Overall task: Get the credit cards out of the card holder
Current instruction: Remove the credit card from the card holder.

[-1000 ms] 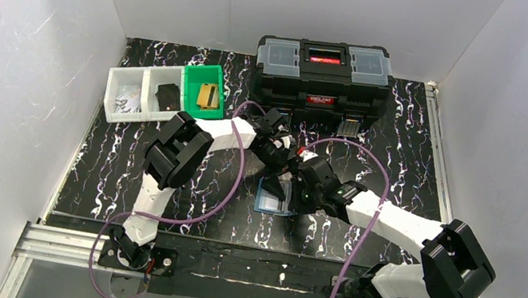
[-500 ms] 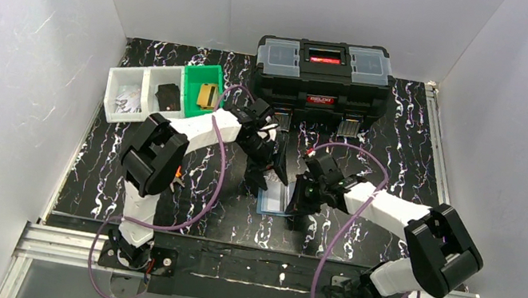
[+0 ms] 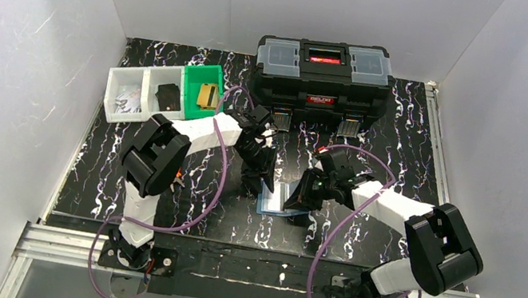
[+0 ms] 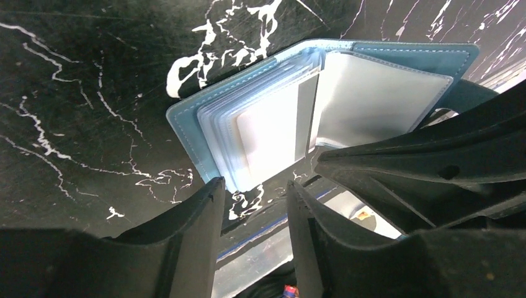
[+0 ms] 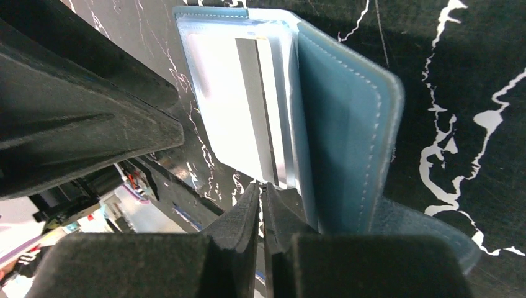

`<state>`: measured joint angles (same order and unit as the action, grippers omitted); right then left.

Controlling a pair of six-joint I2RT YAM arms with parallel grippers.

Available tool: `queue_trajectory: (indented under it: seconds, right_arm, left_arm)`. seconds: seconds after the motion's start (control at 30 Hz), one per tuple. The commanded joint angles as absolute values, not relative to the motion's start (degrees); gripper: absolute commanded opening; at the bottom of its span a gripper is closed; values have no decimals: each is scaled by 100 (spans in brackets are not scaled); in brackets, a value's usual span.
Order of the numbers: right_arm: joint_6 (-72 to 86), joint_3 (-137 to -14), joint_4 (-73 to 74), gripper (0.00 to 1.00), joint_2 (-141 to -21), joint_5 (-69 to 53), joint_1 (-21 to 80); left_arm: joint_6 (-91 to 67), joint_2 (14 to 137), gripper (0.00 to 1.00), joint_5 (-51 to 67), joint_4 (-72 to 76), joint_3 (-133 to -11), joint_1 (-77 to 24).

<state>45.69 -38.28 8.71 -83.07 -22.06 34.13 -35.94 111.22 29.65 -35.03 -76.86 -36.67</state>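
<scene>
The black, white-veined worktop (image 3: 410,125) carries a black toolbox (image 3: 322,74) at 12 o'clock, against the back wall. A row of bins (image 3: 165,92), two white and one green, sits at 10 o'clock.

Both arms reach in to the middle, where the card holder (image 3: 278,198) lies open just toward 6 o'clock of centre. Its teal cover is spread and its clear sleeves lie flat in a stack.

The left tool (image 4: 251,192) stands at the holder's 9 o'clock edge. Its fingers are apart with nothing seen between them, and the holder's corner lies just beyond the gap. The right tool (image 5: 260,189) comes in from the 3 o'clock side with its fingers drawn almost together, the tips at the edge of the sleeves. Whether they pinch a sleeve cannot be told.

A pale credit card (image 4: 273,133) with a dark stripe is still inside the top sleeve.
</scene>
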Motion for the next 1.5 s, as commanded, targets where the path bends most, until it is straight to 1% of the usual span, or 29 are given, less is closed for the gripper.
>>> queue_trajectory:
  seconds: [0.0,0.1,0.2,0.57,0.7,0.8,1.0,1.1,1.3,1.37,1.47]
  right_arm:
    - [4766,-3863,704,13,-8275,-2430,3263]
    - [4814,-3800,693,18,-8265,-2413,3150]
    - [4814,-3773,644,19,-8290,-2479,3017]
    - [4946,-3524,54,26,-8795,-3038,2594]
    - [5022,-3516,-318,26,-9043,-3252,2566]
    - [5141,-3507,-542,26,-9234,-3422,2567]
    - [5167,-3501,-676,26,-9337,-3553,2574]
    - [5168,-3480,-685,22,-9298,-3561,2572]
    - [5126,-3362,-703,7,-9213,-3526,2567]
    - [5102,-3322,-697,4,-9178,-3511,2571]
    - [5042,-3267,-632,3,-9068,-3407,2566]
  left_arm:
    - [-3473,11143,38,2768,-3481,-7646,-3800]
    - [-3405,11261,35,2491,-3521,-7684,-3884]
    - [-3322,11450,31,2194,-3684,-7764,-3970]
    - [-3192,11771,26,1410,-4056,-7816,-4070]
    - [-3151,11818,23,1366,-4077,-7822,-4076]
    - [-3142,11871,19,1392,-4091,-7885,-4092]
    - [-3111,12050,17,1354,-4219,-8168,-4207]
    - [-3140,12151,15,1301,-4264,-8239,-4237]
    - [-3147,12291,3,900,-4490,-8262,-4223]
    - [-3117,12340,0,790,-4554,-8257,-4196]
    - [-3085,12342,0,742,-4559,-8188,-4133]
